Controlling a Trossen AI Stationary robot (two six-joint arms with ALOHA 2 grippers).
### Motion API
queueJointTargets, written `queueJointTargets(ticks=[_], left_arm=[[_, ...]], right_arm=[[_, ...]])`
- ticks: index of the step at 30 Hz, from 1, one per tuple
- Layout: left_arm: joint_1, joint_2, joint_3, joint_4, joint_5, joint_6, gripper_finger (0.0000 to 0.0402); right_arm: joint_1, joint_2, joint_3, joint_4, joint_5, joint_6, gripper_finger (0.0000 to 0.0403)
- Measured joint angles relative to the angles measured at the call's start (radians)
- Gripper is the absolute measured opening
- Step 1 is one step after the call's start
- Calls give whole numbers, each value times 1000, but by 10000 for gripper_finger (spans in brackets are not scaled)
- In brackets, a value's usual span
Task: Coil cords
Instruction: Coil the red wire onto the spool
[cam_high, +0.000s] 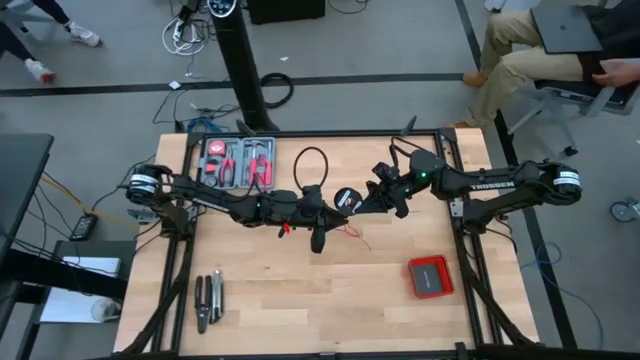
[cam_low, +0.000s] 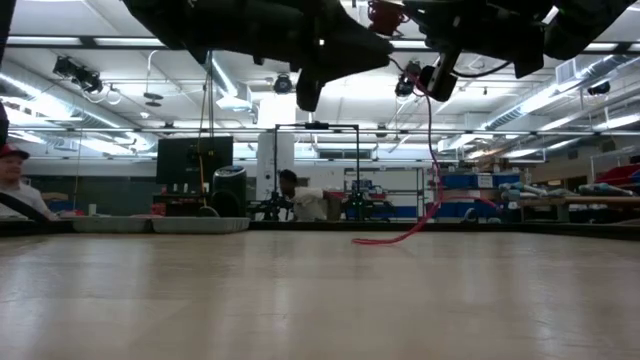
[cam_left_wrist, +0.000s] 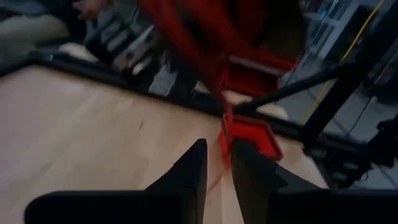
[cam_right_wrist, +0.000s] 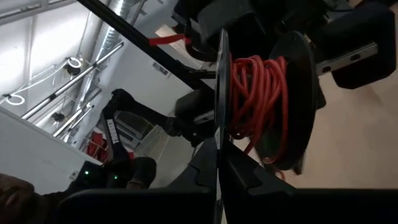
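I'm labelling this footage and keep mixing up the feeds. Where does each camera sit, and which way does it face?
High: overhead, straight down on the table; both arms.
Low: table height, level into the room; arms overhead, red wire hanging.
Left wrist: past the left gripper toward the red box.
Right wrist: past the right gripper, shut on the spool.
Shared: the wire shows in all four views.

— Both arms look black all over, don't they?
— Yes, dark jointed links. The right arm (cam_high: 500, 185) has white TROSSEN lettering along it and a small green light near its wrist.
— And the left arm (cam_high: 215, 195)?
— Silver-ringed base joint, thin cables alongside, and dark wedge-shaped fingers (cam_left_wrist: 186, 177).
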Motion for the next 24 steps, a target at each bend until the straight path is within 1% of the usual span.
queueJointTargets(ticks=[4,7,9,11,12,16,18,20,24], left_arm=[[0,30,0,53,-1,0,75],[0,33,0,57,-2,6,67],[0,33,0,60,-8,20,49],[-2,33,0,58,-9,42,18],[-2,33,0,57,-7,54,10],[4,33,0,-2,12,63,3],[12,30,0,-36,50,71,3],[22,28,0,-37,116,79,3],[44,-7,0,-67,235,81,3]], right_arm=[[0,0,0,-3,3,-2,1],[0,0,0,-9,3,-7,1],[0,0,0,-12,3,-10,1],[0,0,0,-13,3,-16,1],[0,0,0,-13,3,-17,1],[0,0,0,-14,-4,-17,1],[0,0,-1,-12,-15,-16,1],[0,0,-1,-12,-26,-17,1],[-1,0,-1,-46,-96,-11,1]])
